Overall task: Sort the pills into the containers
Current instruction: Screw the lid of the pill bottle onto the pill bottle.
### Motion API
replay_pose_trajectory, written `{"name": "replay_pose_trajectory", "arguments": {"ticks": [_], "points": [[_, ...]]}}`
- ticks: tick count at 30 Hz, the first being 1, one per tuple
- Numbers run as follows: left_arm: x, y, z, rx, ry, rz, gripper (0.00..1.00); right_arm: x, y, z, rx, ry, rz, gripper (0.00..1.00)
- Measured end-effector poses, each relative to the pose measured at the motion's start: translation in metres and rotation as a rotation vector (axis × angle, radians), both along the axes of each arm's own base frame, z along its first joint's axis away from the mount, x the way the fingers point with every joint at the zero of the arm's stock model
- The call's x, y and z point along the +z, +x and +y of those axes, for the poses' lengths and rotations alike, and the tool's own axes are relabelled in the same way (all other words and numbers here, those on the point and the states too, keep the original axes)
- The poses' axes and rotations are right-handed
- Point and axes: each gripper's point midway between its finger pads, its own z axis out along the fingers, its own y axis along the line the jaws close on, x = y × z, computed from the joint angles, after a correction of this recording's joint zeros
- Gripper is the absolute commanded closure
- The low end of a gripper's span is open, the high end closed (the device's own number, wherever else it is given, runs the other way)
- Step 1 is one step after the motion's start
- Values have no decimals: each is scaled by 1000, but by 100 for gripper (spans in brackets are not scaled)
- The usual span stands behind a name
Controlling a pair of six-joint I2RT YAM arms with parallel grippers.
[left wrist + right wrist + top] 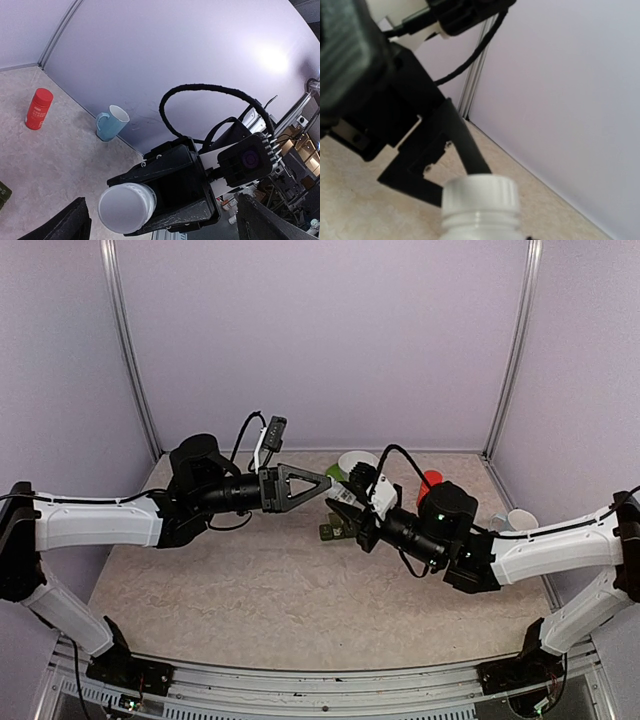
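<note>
Containers [327, 532]: dark green strip on the surface [250, 590], just beside the right claw [348, 520]; lid state cannot be told. Right claw: closed on a small white bottle [126, 207], cap on. Left claw [318, 483]: fully open, empty, facing the cap. Judgement: no pills visible; uncapping, pouring and sorting all remain

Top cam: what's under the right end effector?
The containers, only their left end showing. The right end effector, shut on a bottle, covers the rest, so the lids and contents can't be seen.
</note>
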Motion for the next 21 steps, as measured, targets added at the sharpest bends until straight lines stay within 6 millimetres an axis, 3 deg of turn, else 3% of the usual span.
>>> {"name": "replay_pose_trajectory", "arguments": {"ticks": [21], "points": [[6,1,-1,1,-23,-9,2,-3,6,21,33,21,25,80]]}}
